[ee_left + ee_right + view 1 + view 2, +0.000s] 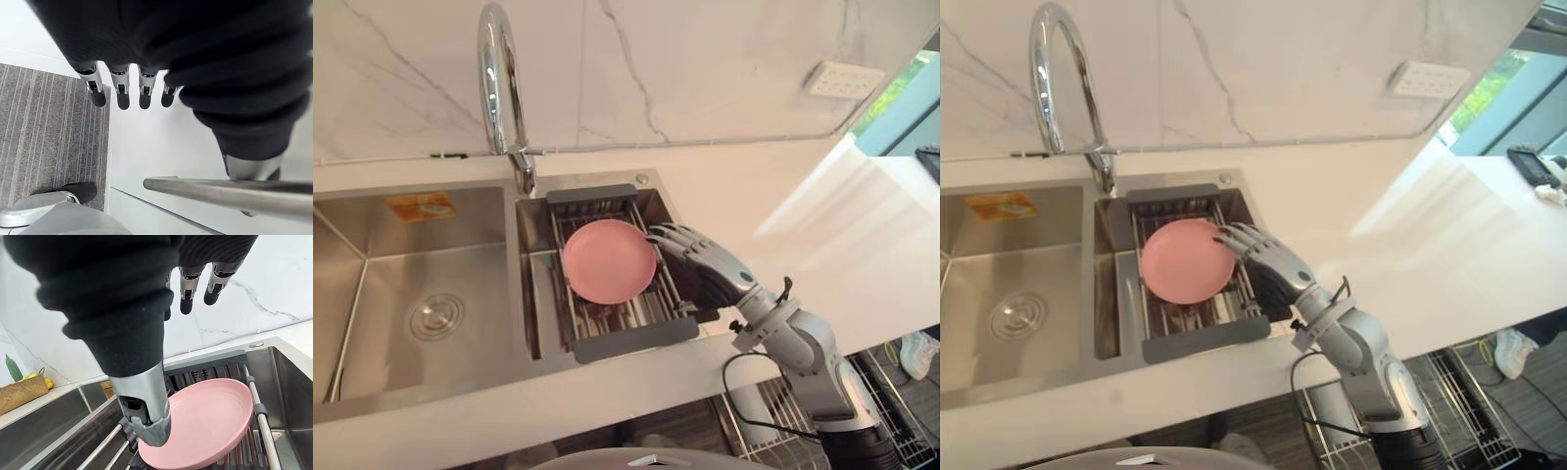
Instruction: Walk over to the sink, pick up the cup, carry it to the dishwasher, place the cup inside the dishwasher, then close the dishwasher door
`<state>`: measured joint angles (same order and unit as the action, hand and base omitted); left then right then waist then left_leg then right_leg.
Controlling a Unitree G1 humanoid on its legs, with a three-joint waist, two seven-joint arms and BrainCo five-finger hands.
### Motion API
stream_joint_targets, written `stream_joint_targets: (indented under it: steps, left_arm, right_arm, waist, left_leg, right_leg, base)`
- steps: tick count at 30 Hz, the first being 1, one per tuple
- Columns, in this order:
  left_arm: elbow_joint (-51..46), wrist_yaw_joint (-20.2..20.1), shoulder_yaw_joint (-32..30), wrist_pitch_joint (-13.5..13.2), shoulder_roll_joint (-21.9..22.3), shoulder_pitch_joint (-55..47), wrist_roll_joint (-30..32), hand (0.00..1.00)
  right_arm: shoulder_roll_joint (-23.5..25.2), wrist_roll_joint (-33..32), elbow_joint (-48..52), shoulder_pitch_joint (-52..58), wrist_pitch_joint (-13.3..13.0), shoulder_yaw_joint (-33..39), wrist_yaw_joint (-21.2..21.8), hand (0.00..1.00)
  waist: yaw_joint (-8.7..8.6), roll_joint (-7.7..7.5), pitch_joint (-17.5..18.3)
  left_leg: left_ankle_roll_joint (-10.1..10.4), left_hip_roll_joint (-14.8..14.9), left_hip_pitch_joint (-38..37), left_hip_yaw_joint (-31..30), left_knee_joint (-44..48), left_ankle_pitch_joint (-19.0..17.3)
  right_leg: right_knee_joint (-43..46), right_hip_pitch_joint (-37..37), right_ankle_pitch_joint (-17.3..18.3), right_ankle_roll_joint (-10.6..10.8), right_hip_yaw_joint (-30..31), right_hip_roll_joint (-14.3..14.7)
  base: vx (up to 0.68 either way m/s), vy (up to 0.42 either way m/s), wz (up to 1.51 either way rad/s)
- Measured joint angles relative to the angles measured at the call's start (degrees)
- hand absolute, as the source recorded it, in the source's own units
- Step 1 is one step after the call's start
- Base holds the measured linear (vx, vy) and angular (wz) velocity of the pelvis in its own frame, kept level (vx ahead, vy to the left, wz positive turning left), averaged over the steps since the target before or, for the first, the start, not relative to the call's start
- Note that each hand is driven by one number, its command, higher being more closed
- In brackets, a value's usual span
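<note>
Pink plate (609,260) is laid flat on a grey rack (636,343), which is set across the right basin of the sink (372,294), just right of the faucet (494,78). Right hand (705,264) is held over the rack's right side, fingers straight and spread, nothing gripped. Its fingertips (656,235) are seen at the plate's right rim; contact cannot be told. In the right wrist view the thumb (146,416) is seen above the plate's edge and the other fingers higher up. Something brownish is glimpsed under the plate's near edge, too hidden to tell. White table (754,196) is seen around the sink. Left hand (122,93) is hung by a white cabinet front with a metal bar handle (220,188), fingers straight, nothing held.
</note>
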<state>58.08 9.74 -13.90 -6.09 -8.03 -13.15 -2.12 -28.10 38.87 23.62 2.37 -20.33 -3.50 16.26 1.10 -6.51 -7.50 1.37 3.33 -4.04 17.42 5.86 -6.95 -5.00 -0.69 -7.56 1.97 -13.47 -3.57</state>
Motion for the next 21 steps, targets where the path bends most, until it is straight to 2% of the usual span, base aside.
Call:
stream_joint_targets:
  steps: [5, 7, 14, 21]
  left_arm:
    - [0.0, -0.1, 0.1, 0.7, 0.0, 0.0, 0.1, 0.00]
    - [0.0, -0.1, 0.1, 0.9, 0.0, 0.0, 0.1, 0.00]
    - [1.1, -0.1, 0.4, 1.5, 0.0, -0.2, 0.1, 0.00]
    - [1.1, -0.1, 0.4, 1.8, 0.0, -0.1, 0.1, 0.00]
  right_arm:
    - [-0.2, 5.0, -4.8, -0.9, -0.8, -3.5, -2.0, 0.00]
    - [-0.7, 9.0, -7.4, -1.1, -0.7, -5.0, -2.9, 0.00]
    - [-1.8, 13.4, -11.2, -2.8, -0.7, -8.3, -4.8, 0.00]
    - [-1.9, 17.3, -17.4, -5.6, 1.9, -11.0, -7.0, 0.00]
  waist:
    - [0.62, 0.17, 1.0]
    - [1.12, 0.47, 1.3]
    - [1.19, 1.45, 2.2]
    - [1.91, 1.50, 2.2]
  left_leg:
    - [-0.4, 0.0, 0.1, -0.4, -0.2, 0.3]
    - [-0.4, 0.0, 0.3, -0.6, -0.3, 0.4]
    - [-0.3, -0.3, 0.1, -1.7, -1.3, 0.7]
    - [-0.3, -0.5, -0.1, -2.0, -2.5, 1.2]
  right_leg:
    - [0.0, -0.1, 0.0, 0.0, -0.4, -0.1]
    - [0.0, -0.3, 0.1, 0.1, -0.8, -0.1]
    - [0.0, -0.6, 0.5, 0.4, -1.5, -0.2]
    - [0.0, -0.5, 0.3, 0.2, -1.8, -0.3]
  base:
    - [0.00, 0.018, 0.04]
    - [-0.02, 0.024, 0.04]
    - [0.00, 0.016, 0.07]
    - [0.01, 0.012, 0.04]
